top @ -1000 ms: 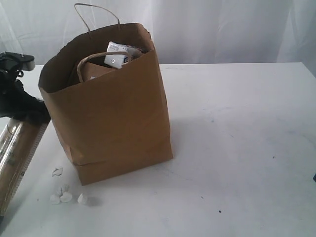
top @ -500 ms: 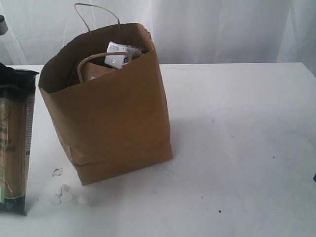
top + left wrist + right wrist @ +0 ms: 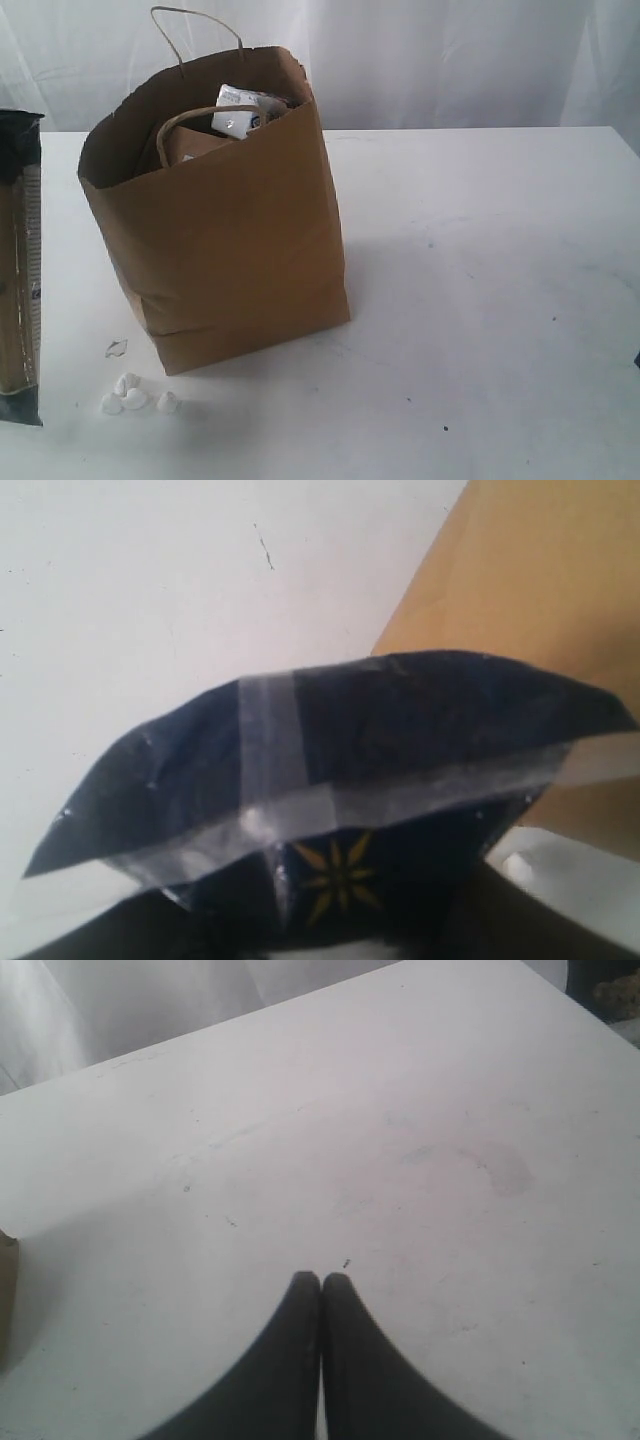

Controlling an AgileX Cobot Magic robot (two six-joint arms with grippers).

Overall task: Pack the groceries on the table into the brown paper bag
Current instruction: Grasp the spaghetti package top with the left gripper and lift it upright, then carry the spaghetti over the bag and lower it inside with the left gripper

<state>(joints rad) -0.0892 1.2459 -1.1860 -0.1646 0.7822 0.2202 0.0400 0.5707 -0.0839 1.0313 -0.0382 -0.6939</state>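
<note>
At the far left edge of the exterior view we see the long spaghetti packet (image 3: 20, 265) standing nearly upright, its dark top level with the bag's rim and its dark lower end near the tabletop. We cannot tell whether it touches the table. No arm shows in this view.

Just right of the packet's lower end, in the lower left of the frame, the small white lumps (image 3: 132, 398) lie clustered on the table (image 3: 480, 280). One loose clear scrap (image 3: 117, 348) lies a little above them.

Left of centre stands the brown paper bag (image 3: 240, 250), upright and open. Its far handle (image 3: 195, 22) rises above the rim, and the near handle (image 3: 205, 113) is folded down into the mouth. Inside, near the top, the small white-blue carton (image 3: 240, 110) pokes up, with a brown shape beside it that we cannot identify. The right half of the table is bare white with faint scuffs.

In the left wrist view the packet's dark end (image 3: 340, 730), with its clear seal strip and a yellow star, fills the foreground. The bag's wall (image 3: 540, 570) is at the upper right. The left gripper (image 3: 335, 935) is clamped on the packet, with its fingers mostly hidden under it.

In the right wrist view the right gripper (image 3: 321, 1282) hangs over the bare table (image 3: 400, 1110), its two dark fingers (image 3: 290, 1350) pressed together with nothing between them.
</note>
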